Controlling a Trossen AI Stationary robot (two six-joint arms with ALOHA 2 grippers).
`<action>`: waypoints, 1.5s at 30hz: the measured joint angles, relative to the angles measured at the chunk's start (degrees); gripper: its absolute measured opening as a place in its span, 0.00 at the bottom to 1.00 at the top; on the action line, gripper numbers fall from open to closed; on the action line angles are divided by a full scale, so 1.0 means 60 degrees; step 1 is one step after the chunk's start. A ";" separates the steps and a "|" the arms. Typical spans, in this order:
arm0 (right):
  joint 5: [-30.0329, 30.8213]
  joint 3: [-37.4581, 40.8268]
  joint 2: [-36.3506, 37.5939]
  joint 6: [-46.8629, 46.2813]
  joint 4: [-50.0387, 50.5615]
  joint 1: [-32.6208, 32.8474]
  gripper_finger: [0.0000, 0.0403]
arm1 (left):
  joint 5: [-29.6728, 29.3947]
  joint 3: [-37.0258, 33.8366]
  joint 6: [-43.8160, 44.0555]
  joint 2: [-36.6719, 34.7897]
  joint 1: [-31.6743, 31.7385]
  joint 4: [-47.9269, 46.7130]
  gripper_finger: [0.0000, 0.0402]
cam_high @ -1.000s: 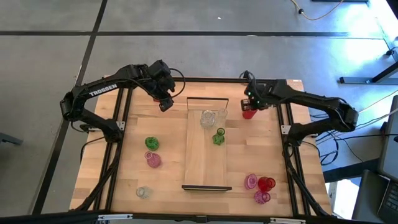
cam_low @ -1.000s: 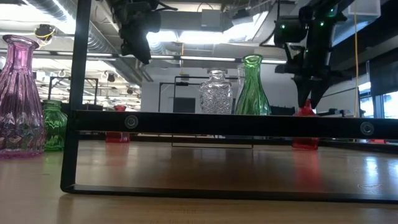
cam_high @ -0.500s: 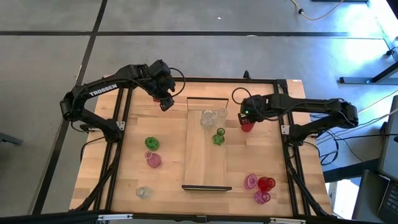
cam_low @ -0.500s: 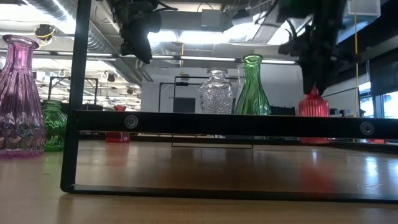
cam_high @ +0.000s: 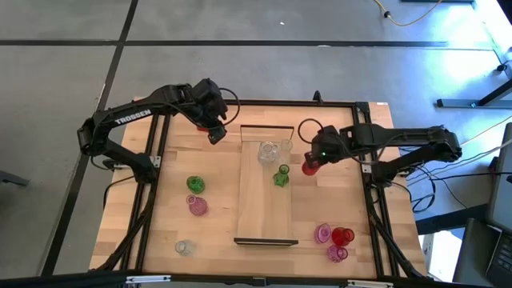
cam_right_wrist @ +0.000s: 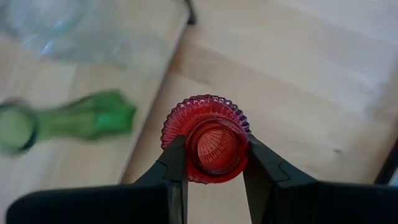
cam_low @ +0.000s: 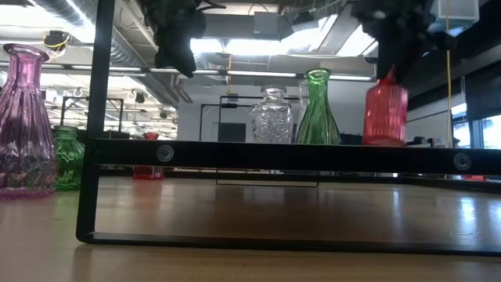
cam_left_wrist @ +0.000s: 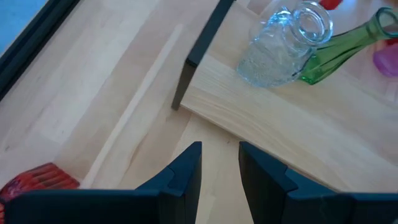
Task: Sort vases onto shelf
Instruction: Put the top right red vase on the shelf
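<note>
High view showed my right gripper [cam_high: 311,162] clamped on the neck of a ribbed red vase [cam_high: 310,166], carried clear of the table [cam_high: 160,224] just off the shelf [cam_high: 264,208] at its three o'clock edge, near the far end. In the right wrist view the two fingers [cam_right_wrist: 176,163] pressed the neck of that red vase [cam_right_wrist: 206,138] from either side. On the shelf's far end stood a clear cut-glass bottle [cam_high: 267,151] and, at its five o'clock, a green vase [cam_high: 281,178]. My left gripper [cam_high: 214,133] hung over the table at ten o'clock from the shelf, fingers a narrow gap apart and holding nothing; a second red vase [cam_left_wrist: 37,180] sat beneath it. At the table's eight o'clock stood a green, a pink [cam_high: 197,206] and a clear vase; at five o'clock, two pink and one red [cam_high: 342,237].
</note>
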State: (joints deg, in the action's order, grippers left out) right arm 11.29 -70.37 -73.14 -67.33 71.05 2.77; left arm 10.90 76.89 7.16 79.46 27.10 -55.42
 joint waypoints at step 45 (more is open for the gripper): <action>0.0215 -0.0218 -0.2247 0.5990 -0.4242 0.3128 0.22 | -0.0405 -0.0001 0.0219 0.0000 -0.0548 0.0098 0.25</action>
State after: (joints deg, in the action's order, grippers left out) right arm 12.58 -71.68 -86.63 -31.39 45.60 21.54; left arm 8.46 76.88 8.47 79.46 23.81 -54.83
